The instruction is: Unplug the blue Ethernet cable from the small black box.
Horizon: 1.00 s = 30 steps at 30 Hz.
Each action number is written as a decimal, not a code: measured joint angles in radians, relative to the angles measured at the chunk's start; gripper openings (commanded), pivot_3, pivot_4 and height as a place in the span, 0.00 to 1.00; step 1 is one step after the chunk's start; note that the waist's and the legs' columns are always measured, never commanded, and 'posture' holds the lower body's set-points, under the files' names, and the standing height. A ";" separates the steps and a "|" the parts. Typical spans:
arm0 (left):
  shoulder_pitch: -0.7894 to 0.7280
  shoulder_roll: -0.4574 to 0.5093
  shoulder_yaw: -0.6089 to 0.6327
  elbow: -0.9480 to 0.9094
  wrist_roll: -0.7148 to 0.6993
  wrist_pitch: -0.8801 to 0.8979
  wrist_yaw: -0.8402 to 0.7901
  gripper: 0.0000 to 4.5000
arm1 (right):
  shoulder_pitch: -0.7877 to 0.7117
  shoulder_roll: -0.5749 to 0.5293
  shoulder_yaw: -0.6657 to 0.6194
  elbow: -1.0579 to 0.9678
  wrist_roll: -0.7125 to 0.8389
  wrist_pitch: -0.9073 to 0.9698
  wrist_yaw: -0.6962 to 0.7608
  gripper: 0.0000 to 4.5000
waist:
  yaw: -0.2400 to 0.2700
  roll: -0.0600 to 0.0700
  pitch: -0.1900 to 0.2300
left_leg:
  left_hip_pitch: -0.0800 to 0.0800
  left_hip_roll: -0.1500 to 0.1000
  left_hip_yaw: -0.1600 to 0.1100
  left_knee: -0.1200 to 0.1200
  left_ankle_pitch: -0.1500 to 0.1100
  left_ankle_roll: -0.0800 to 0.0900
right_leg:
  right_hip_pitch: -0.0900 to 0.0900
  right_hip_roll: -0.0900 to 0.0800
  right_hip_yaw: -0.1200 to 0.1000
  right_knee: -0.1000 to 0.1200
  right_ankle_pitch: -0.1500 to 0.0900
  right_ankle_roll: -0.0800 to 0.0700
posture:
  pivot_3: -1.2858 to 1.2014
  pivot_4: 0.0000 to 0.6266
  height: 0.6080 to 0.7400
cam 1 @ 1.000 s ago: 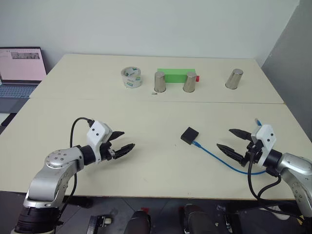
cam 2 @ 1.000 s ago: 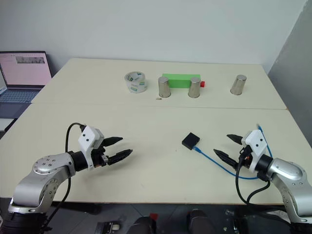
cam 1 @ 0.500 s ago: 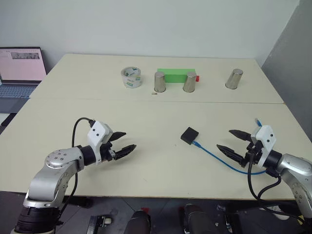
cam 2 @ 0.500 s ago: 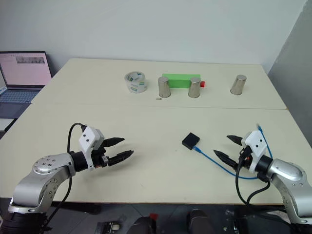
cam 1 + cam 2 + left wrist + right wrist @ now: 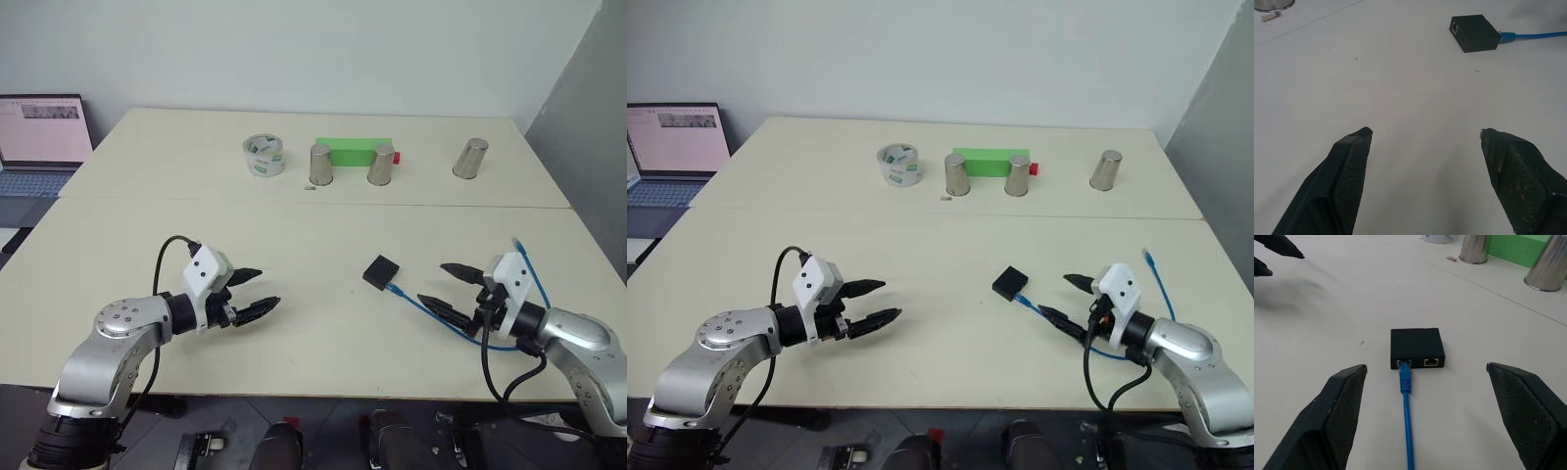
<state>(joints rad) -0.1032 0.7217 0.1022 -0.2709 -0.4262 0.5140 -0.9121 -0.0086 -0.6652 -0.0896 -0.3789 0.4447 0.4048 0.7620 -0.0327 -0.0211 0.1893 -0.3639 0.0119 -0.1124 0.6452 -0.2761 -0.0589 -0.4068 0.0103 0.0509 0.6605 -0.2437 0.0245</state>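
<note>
The small black box [image 5: 381,271] lies flat on the cream table [image 5: 294,235], right of centre. The blue Ethernet cable [image 5: 421,308] is plugged into the box's near side and curves away to the right. In the right wrist view the plug sits in one port of the box [image 5: 1417,347], with the cable [image 5: 1407,406] running back between my fingers. My right gripper [image 5: 432,282] is open, a short way right of the box, over the cable. My left gripper [image 5: 263,290] is open and empty, well left of the box [image 5: 1474,33] and pointing toward it.
Along the far side of the table stand a tape roll [image 5: 264,155], three metal cups [image 5: 321,164], and a green block [image 5: 354,150] with a small red piece at its right end. A laptop [image 5: 39,137] sits at the far left.
My right gripper has moved left toward the black box, staying open. The left gripper has hardly shifted. Box and cable lie as before.
</note>
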 measured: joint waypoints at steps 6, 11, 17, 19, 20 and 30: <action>-0.051 0.043 -0.060 -0.042 -0.065 0.027 -0.129 0.84 | -0.170 0.080 0.184 0.101 -0.124 0.050 -0.057 0.92 | -0.003 0.000 0.000 | 0.001 0.000 0.001 0.000 0.000 0.000 | -0.001 0.001 0.001 0.001 0.000 0.000 | 0.52 0.24 1.00; -0.083 0.040 -0.099 -0.041 -0.061 0.016 -0.150 0.84 | -0.222 0.112 0.272 0.216 -0.202 0.050 -0.067 0.92 | 0.000 0.000 0.000 | -0.001 0.000 0.001 0.000 0.000 0.000 | -0.002 0.001 0.001 0.000 -0.001 0.000 | 0.52 0.24 1.00; -0.098 0.017 -0.099 -0.034 -0.062 0.002 -0.144 0.85 | -0.248 0.127 0.278 0.276 -0.235 0.048 -0.071 0.68 | 0.000 0.000 0.000 | 0.000 0.000 0.004 0.000 0.000 0.000 | -0.002 0.001 0.006 0.001 -0.001 0.001 | 0.52 0.24 1.00; -0.098 0.011 -0.099 -0.027 -0.061 -0.002 -0.144 0.85 | -0.250 0.128 0.275 0.277 -0.235 0.056 -0.071 0.58 | -0.001 0.000 0.000 | 0.000 0.000 0.004 0.000 0.000 0.000 | -0.002 0.002 0.007 0.001 0.000 0.002 | 0.52 0.24 1.00; -0.098 0.008 -0.099 -0.024 -0.061 -0.004 -0.144 0.85 | -0.251 0.128 0.275 0.277 -0.235 0.060 -0.071 0.51 | -0.001 0.000 0.000 | 0.000 0.000 0.005 0.000 0.000 0.000 | -0.002 0.002 0.007 0.001 0.000 0.002 | 0.52 0.24 1.00; -0.126 -0.049 -0.097 0.060 -0.064 -0.012 -0.106 0.85 | -0.278 0.099 0.280 0.287 -0.299 -0.015 -0.032 0.05 | -0.001 0.000 0.000 | 0.000 0.000 0.006 0.000 0.000 0.000 | -0.003 0.002 0.009 0.001 0.000 0.003 | 0.52 0.24 1.00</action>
<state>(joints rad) -0.2297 0.6724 0.0052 -0.2110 -0.4905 0.5019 -1.0177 -0.2863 -0.5662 0.1900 -0.0919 0.1458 0.3897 0.7299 -0.0336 -0.0207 0.1897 -0.3639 0.0120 -0.1063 0.6454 -0.2762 -0.0587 -0.4101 0.0127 0.0601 0.6619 -0.2435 0.0273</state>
